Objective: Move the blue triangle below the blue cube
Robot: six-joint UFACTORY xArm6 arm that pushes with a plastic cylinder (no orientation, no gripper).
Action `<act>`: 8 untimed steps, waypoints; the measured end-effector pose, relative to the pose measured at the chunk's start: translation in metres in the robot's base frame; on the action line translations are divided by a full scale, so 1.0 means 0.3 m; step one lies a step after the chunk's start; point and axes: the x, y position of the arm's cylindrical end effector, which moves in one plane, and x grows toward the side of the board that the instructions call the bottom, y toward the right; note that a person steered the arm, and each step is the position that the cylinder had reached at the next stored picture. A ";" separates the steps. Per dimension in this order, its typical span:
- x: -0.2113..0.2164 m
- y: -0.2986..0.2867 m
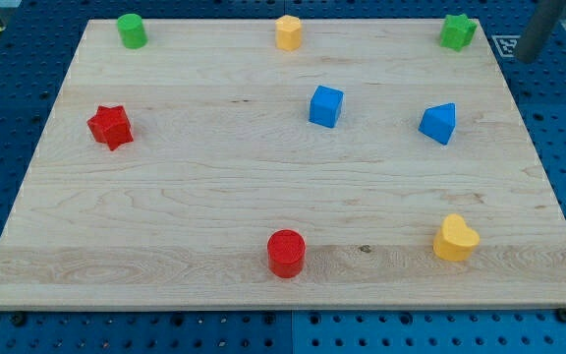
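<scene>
The small blue triangle block is sitting at three o'clock from the blue cube block. The dark rod's tip is waiting off the wooden board, at one o'clock from the triangle; it has no fingers.

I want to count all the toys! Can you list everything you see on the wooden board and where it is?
green cylinder: 1, green, top left corner
yellow block: 1, yellow, top middle
green star: 1, green, top right corner
red star: 1, red, left side
blue cube: 1, blue, centre
blue triangle: 1, blue, right of the cube
red cylinder: 1, red, bottom middle
yellow heart: 1, yellow, bottom right
board: 1, light wood, on a blue pegboard
my tip: 1, dark rod, top right, off the board, touching no block
</scene>
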 end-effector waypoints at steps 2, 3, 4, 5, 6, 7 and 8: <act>0.173 -0.153; 0.184 -0.163; 0.184 -0.163; 0.220 -0.191; 0.248 -0.269; 0.248 -0.377; 0.265 -0.429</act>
